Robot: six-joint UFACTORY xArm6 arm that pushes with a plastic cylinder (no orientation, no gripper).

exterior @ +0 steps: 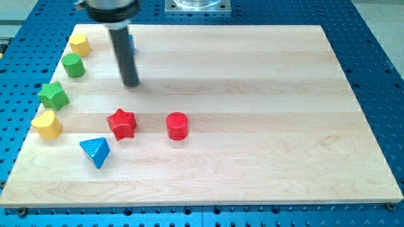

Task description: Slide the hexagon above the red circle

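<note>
Yellow is the colour I am looking for: the yellow hexagon is sitting at the upper-left corner of the pale wooden table, just above the green cylinder. It is well apart from the red circle, which is lying near the middle, toward the view's bottom. My tip is standing on bare wood to the right of and below the hexagon, between it and the circle, touching no block. No claw is showing on this arm; it is ending in a plain dark rod, so nothing is spread, pressed together or pinching.

I am judging the step in hand to be getting behind the hexagon, since nothing is in contact yet. To do that well, the tip should be going round to the hexagon's upper-left side, so the push is running down and to the view's right, toward the open wood above the circle. The gap between hexagon and table edge is looking narrow, and the green cylinder is sitting close beneath, so a wide approach is looking safer than cutting across. A small blue block, mostly hidden behind the rod, is lying right of the hexagon; I am advising a path below it. Pushing through the hexagon's centre should be keeping it from spinning off.
</note>
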